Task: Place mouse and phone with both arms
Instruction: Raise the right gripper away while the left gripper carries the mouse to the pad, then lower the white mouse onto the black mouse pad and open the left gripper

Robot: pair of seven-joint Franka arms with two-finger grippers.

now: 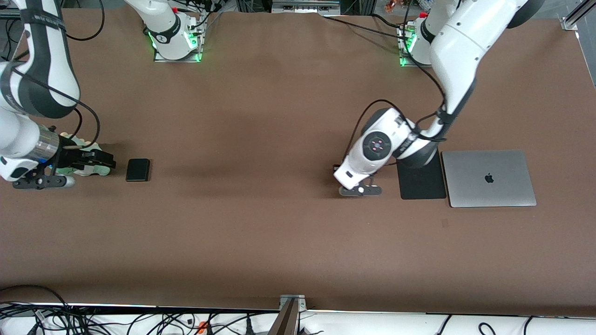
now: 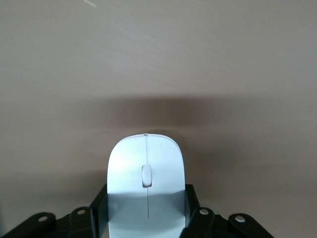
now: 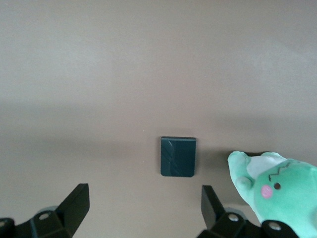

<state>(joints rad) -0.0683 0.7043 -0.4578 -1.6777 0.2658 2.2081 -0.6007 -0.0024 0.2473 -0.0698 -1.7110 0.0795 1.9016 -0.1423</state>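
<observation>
My left end effector (image 2: 147,218) pinches the slick, light mouse (image 2: 146,178) by its sides; my right end effector (image 3: 143,208), open wide, suits the stiff phone's (image 3: 178,156) long edges.

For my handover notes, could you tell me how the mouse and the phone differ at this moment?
The mouse is white and glossy with a curved top; the phone is a flat black slab.
The mouse sits between the left gripper's fingers; the phone lies free on the table, in front of the open right gripper.
Both are small.

The phone (image 1: 138,170) lies flat beside what looks like a plush toy (image 1: 88,160).
</observation>
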